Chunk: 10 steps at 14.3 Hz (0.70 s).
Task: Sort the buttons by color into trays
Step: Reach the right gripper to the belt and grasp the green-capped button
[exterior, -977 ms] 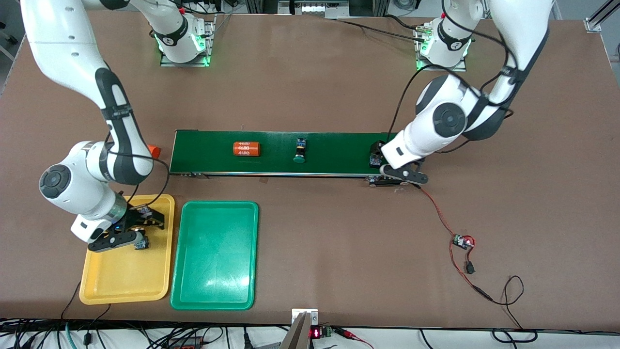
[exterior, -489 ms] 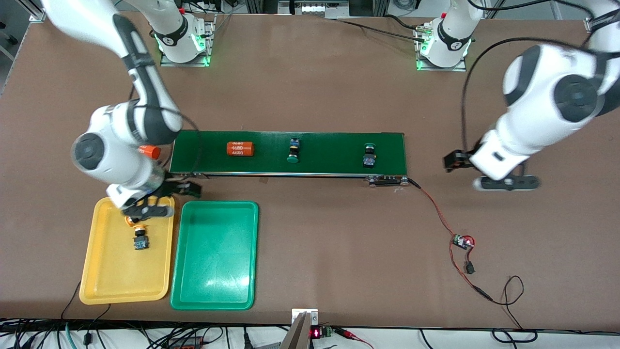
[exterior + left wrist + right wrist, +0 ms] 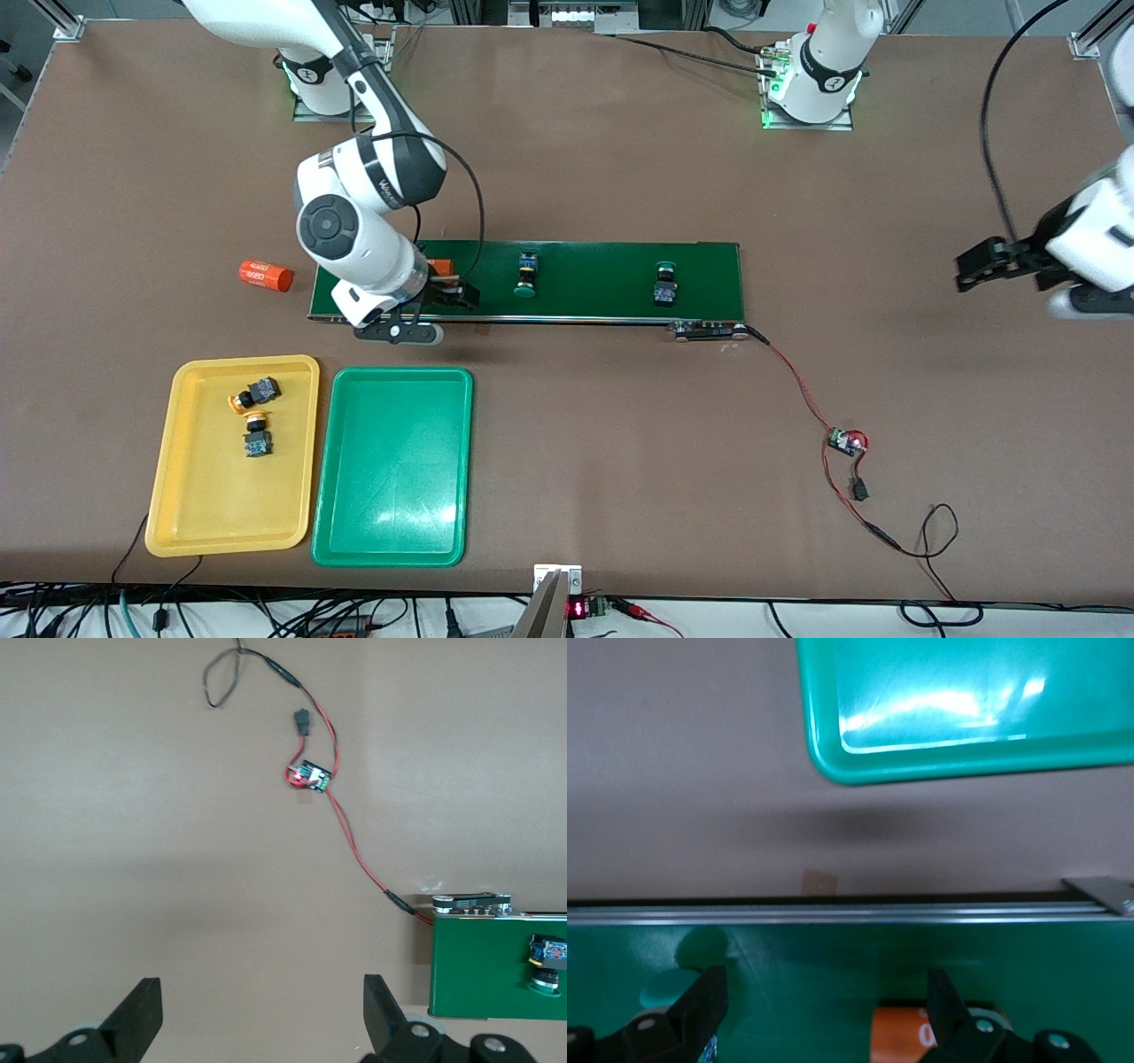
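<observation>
Buttons [image 3: 525, 274] could be missed and the orange cylinder [image 3: 440, 266] grasped instead, since the right tool [image 3: 438, 297], spread and empty, is positioned over that cylinder on the belt [image 3: 602, 283].

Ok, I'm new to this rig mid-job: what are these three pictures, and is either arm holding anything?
Two robot arms work at one table. The large picture looks down from a high camera facing them; the other two come from cameras on each arm's wrist.

A green belt carries two green buttons and an orange cylinder; another cylinder lies on the table off the belt's right-arm end. Nearer the camera are a yellow tray holding two yellow buttons and a bare green tray.

The right gripper is open over the belt at the cylinder, holding nothing. The left gripper is open over the table, holding nothing.
</observation>
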### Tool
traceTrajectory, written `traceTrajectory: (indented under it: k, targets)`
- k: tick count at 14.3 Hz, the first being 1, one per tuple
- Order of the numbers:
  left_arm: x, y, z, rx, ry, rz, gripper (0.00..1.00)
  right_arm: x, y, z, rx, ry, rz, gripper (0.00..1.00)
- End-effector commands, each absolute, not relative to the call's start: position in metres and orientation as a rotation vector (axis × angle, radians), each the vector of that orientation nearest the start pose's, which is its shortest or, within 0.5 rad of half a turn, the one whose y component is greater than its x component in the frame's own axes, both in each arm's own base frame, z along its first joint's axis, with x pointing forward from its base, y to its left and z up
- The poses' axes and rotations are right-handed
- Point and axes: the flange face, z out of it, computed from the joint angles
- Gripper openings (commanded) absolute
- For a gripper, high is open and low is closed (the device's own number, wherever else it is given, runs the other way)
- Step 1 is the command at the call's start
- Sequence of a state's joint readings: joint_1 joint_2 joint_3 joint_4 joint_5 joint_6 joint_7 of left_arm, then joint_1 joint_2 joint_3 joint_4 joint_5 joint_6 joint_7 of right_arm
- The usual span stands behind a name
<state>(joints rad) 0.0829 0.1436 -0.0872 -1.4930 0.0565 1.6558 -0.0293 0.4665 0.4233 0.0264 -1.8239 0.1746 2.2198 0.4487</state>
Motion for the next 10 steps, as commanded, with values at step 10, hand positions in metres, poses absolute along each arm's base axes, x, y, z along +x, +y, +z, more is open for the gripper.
traceTrajectory:
  k: [10]
  targets:
    - [0.596,-0.011,0.603,-3.131,-0.079,-0.014,1.00,0.511,0.363,0.292,-3.153,0.229,0.070,1.00]
